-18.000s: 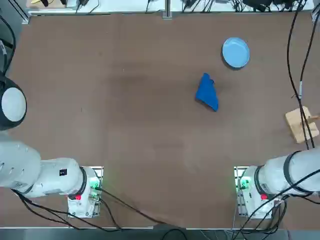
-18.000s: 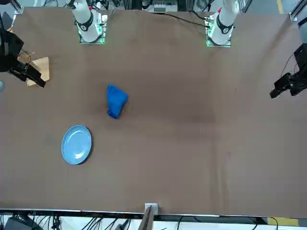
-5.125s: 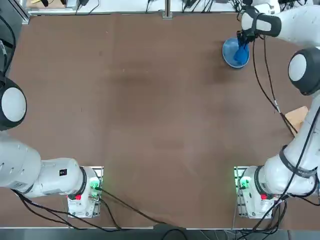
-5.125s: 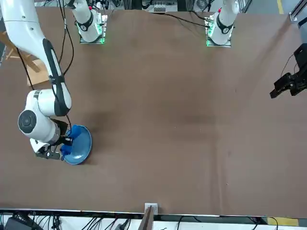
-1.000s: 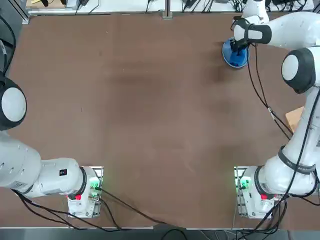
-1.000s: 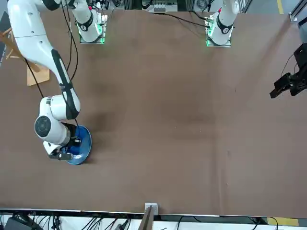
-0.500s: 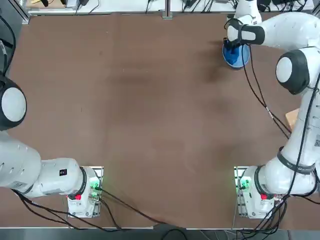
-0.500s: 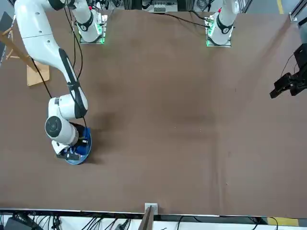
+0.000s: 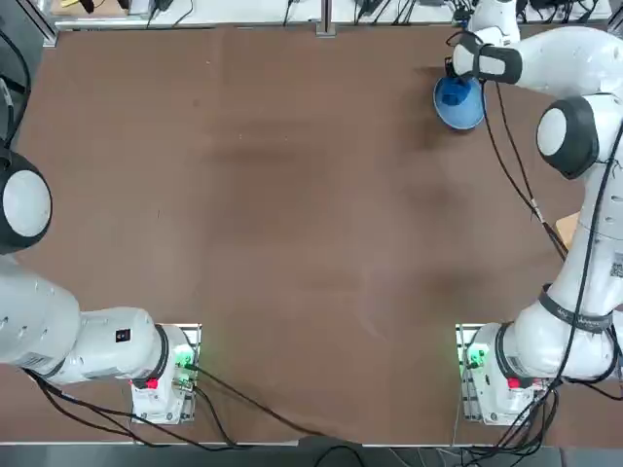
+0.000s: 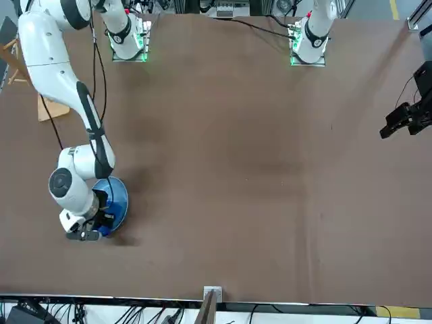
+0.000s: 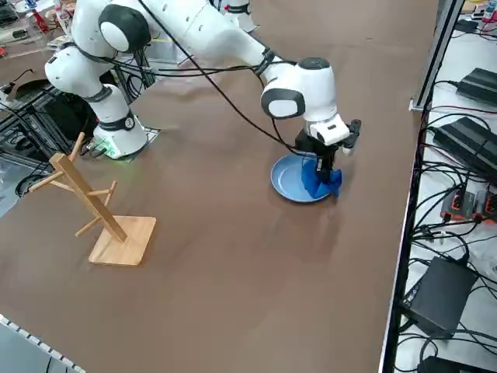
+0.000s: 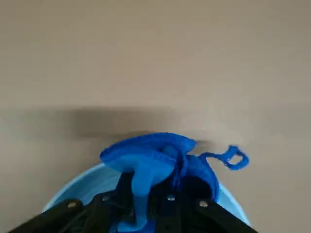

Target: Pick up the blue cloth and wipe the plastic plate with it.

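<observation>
Fingers: right gripper, fingers clenched on the blue cloth
Cloth: one, draped over the far rim of the plate
Plate: one plastic plate, on the surface
Nearby: one wooden rack, well apart

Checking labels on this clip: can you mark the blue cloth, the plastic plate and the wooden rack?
blue cloth (image 11: pixel 320 180): right side view, bunched fabric hanging below the tool.
plastic plate (image 11: pixel 286 179): right side view, bare surface beside the cloth.
wooden rack (image 11: pixel 124 241): right side view, its flat base.
</observation>
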`<action>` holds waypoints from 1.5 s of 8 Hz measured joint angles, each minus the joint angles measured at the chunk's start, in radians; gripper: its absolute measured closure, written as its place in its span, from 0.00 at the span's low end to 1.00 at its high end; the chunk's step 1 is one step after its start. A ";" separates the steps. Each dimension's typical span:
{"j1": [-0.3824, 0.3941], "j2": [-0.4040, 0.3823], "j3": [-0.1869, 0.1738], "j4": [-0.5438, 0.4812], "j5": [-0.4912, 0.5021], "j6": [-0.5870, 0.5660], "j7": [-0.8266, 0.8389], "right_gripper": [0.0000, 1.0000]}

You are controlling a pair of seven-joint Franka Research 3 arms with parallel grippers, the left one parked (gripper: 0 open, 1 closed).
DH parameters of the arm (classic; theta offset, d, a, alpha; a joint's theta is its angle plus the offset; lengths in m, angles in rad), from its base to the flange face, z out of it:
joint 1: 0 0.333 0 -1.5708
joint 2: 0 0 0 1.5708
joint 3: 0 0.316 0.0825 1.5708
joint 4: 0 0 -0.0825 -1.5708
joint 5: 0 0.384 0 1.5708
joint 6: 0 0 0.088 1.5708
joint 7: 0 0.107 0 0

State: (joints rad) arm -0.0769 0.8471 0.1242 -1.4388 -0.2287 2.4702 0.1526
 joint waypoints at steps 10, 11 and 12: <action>0.009 -0.066 0.032 -0.048 0.028 -0.357 0.049 0.92; 0.026 -0.066 0.032 -0.048 0.039 -0.357 0.067 0.92; 0.035 -0.066 0.032 -0.047 0.047 -0.350 0.075 0.92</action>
State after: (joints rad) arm -0.0421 0.7812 0.1557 -1.4854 -0.1819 2.1205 0.2276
